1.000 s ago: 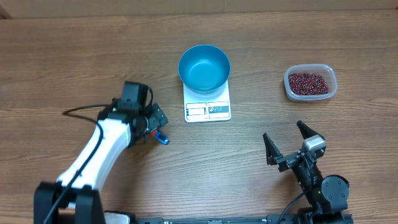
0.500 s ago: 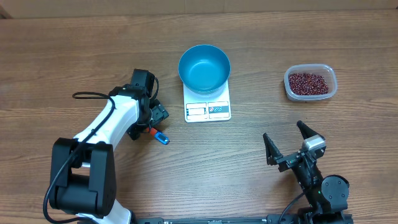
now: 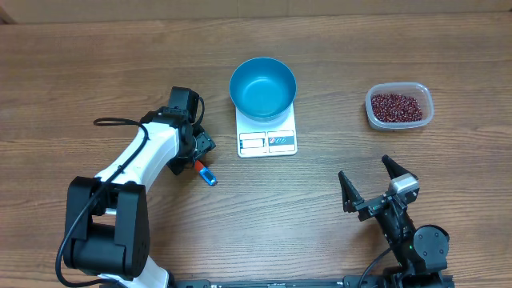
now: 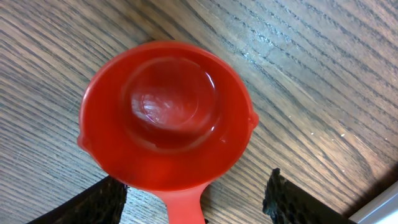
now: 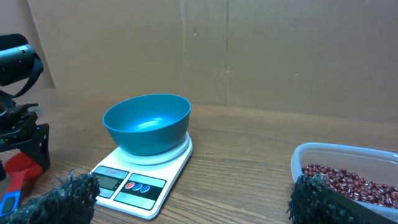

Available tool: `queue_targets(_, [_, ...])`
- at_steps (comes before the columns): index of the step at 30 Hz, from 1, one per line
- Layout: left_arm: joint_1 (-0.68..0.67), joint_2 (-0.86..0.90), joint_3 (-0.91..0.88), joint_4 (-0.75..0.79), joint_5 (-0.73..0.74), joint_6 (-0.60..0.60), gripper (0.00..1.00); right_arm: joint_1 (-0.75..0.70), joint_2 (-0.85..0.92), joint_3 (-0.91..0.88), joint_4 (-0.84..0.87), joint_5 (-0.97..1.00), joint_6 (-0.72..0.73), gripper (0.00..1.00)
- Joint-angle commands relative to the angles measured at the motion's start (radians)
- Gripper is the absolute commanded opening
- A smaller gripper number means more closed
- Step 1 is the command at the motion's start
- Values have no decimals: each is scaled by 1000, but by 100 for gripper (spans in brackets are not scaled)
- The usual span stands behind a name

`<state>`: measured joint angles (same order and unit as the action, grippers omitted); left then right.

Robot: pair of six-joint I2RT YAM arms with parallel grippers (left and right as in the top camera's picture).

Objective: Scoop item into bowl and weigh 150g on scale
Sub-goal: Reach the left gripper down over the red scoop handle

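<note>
The red measuring scoop (image 4: 166, 112) lies empty on the wood, cup up; in the overhead view the scoop (image 3: 205, 174) shows a blue handle end. My left gripper (image 4: 194, 193) hangs low over it, open, one finger (image 4: 93, 205) on either side of the handle with a gap to each. The blue bowl (image 3: 262, 86) stands empty on the white scale (image 3: 267, 142). The beans (image 3: 396, 106) fill a clear tub at the right. My right gripper (image 3: 370, 182) rests open near the front edge, holding nothing, and faces the bowl (image 5: 147, 123) and the beans (image 5: 354, 180).
The clear tub (image 3: 424, 116) sits right of the scale and beyond the right gripper. The left arm (image 3: 144, 160) stretches across the table's left half. A brown cardboard wall (image 5: 249, 50) closes off the back.
The left arm has swung its elbow in and settled over the scoop, and its jaws have narrowed toward the handle. The right arm has not moved.
</note>
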<state>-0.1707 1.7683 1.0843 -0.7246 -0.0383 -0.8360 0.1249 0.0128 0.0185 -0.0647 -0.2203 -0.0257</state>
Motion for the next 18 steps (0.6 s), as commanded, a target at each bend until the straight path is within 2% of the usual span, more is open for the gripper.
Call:
queue_targets(1, [-8,10,17,2,-9,-6,73,-3,-10,-11,6,10,7,100])
queue_targets(18, [-52,10,7,-8,-3,4,70,-3,-10,-11,6,10,7,100])
